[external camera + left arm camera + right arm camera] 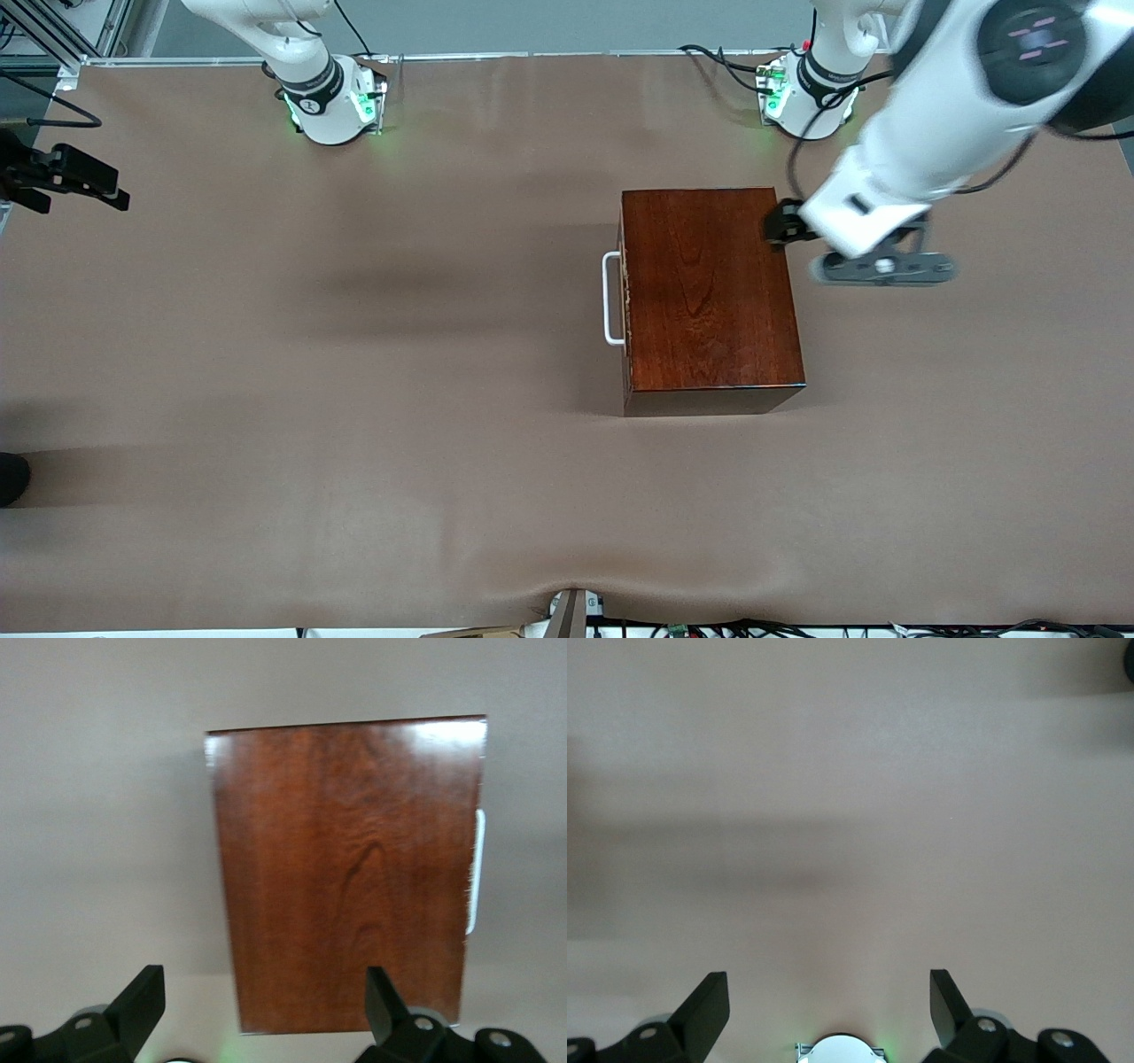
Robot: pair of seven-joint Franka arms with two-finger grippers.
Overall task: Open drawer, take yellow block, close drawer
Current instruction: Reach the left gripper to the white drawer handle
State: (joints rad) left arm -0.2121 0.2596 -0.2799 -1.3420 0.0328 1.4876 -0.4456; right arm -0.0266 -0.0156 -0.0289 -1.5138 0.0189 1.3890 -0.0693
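The dark reddish-brown wooden box point(709, 297) stands on the table toward the left arm's end. Its drawer point(625, 301) is pushed in, and only a pale edge and the white U-shaped handle point(609, 299) show, facing the right arm's end. My left gripper point(797, 226) is open and empty, up over the box's corner nearest the left arm's base. The left wrist view looks down on the box top point(345, 868), with the handle point(478, 873) off to the right, beyond the right finger. My right gripper point(828, 1010) is open and empty, high over bare table by its own base point(842, 1050). The yellow block is out of view.
A black fixture point(66, 173) juts in over the table edge at the right arm's end. Both arm bases point(332, 102) stand along the edge farthest from the front camera. Cables point(709, 627) run along the nearest edge.
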